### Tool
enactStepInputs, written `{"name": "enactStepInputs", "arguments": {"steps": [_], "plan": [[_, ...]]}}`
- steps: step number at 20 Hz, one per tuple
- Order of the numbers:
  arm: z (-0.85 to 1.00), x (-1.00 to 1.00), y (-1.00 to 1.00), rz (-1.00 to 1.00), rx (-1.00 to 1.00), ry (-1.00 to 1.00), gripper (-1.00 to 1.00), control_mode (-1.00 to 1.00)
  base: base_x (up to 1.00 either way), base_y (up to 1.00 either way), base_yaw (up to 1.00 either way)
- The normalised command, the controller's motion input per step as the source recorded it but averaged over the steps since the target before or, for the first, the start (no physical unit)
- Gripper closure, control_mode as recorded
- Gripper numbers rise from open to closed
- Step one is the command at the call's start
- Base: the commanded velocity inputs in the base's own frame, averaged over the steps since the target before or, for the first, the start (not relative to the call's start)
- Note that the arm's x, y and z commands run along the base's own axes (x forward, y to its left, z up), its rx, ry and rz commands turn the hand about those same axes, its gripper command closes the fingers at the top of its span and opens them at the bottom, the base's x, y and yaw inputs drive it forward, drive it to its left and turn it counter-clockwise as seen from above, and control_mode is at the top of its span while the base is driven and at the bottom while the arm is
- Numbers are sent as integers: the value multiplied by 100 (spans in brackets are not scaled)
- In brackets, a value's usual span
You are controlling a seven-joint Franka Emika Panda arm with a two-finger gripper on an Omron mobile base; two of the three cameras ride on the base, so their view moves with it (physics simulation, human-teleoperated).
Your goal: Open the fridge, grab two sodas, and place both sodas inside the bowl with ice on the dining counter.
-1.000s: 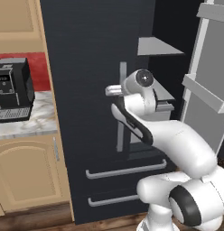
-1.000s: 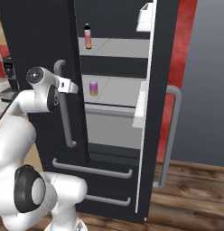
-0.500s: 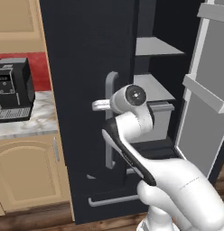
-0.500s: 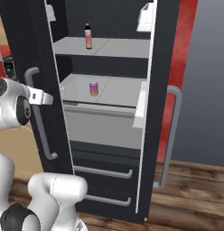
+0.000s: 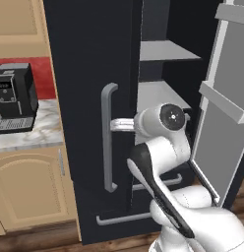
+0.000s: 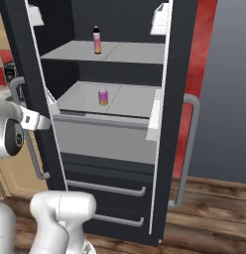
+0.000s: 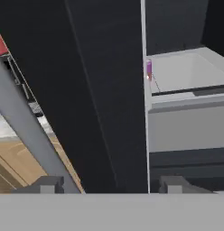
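The fridge (image 6: pixel 115 163) stands with both doors swung wide. A slim pink-orange soda bottle (image 6: pixel 96 39) stands on the upper shelf and a short purple soda can (image 6: pixel 102 96) on the shelf below; the can (image 7: pixel 149 70) also peeks past the door's edge in the hand view. My gripper (image 5: pixel 119 124) sits at the left door's grey bar handle (image 5: pixel 108 138). Its fingertips (image 7: pixel 48 184) are spread wide, open, with the handle bar (image 7: pixel 28 131) slanting past the left one. The gripper (image 6: pixel 40 121) is left of the shelves. The bowl and dining counter are out of view.
A black coffee machine (image 5: pixel 13 96) sits on a marbled worktop (image 5: pixel 25 140) over tan cabinets, left of the fridge. The open right door (image 5: pixel 227 123) with its white bins juts out on the right. Black drawers (image 6: pixel 102 141) fill the fridge's lower part. The floor is wood.
The left door has swung further open, baring both shelves. The jaws, shut on the handle before, have spread apart and let it go.
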Motion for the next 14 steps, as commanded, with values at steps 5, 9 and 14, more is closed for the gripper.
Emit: {"name": "enactStepInputs", "arguments": {"steps": [5,9,14], "plan": [[19,-38,-100,0,28,7,-100,-100,0,0,0],[26,2,-89,0,34,12,-100,-100,0,0,0],[26,27,-52,1,33,12,-100,-100,0,0,0]]}}
